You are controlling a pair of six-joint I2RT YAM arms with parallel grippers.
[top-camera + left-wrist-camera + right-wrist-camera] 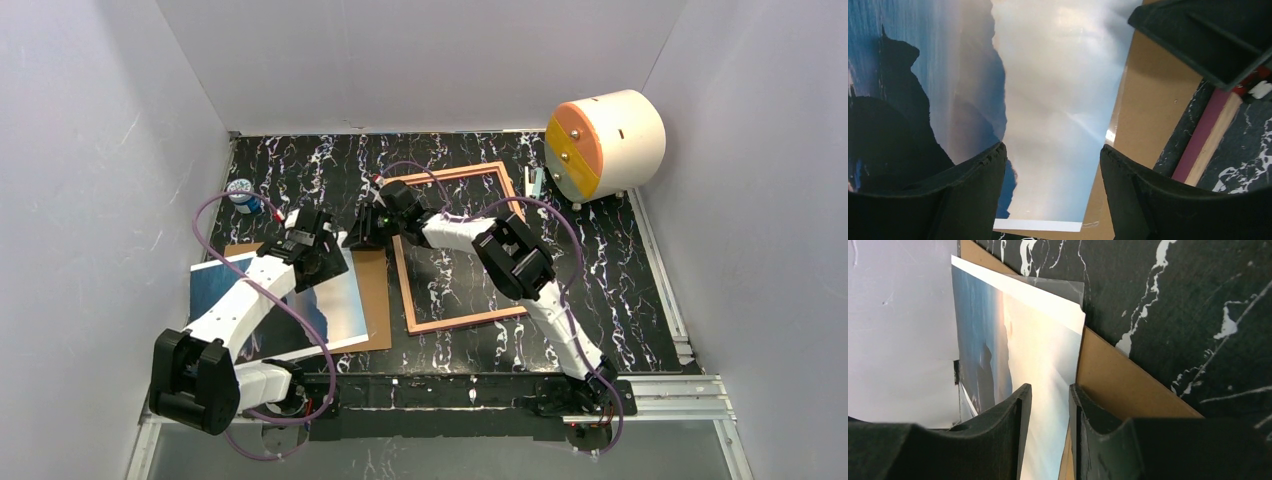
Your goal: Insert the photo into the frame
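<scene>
The photo (335,300) lies face up on the brown backing board (372,290) at the left. It fills the left wrist view (1048,100). The frame (455,320) lies flat and empty at the centre, and its pink edge shows in the left wrist view (1205,132). My left gripper (322,257) hangs open over the photo's right part (1053,165), holding nothing. My right gripper (358,238) reaches left to the photo's right edge. In the right wrist view its jaws (1048,400) stand a narrow gap apart, with the photo's edge (1043,350) between them over the board (1118,380).
A white cylinder with an orange face (605,143) stands at the back right. A small blue and white object (243,197) sits at the back left near the wall. A small pale item (533,182) lies by the frame's far right corner. Grey walls close in three sides.
</scene>
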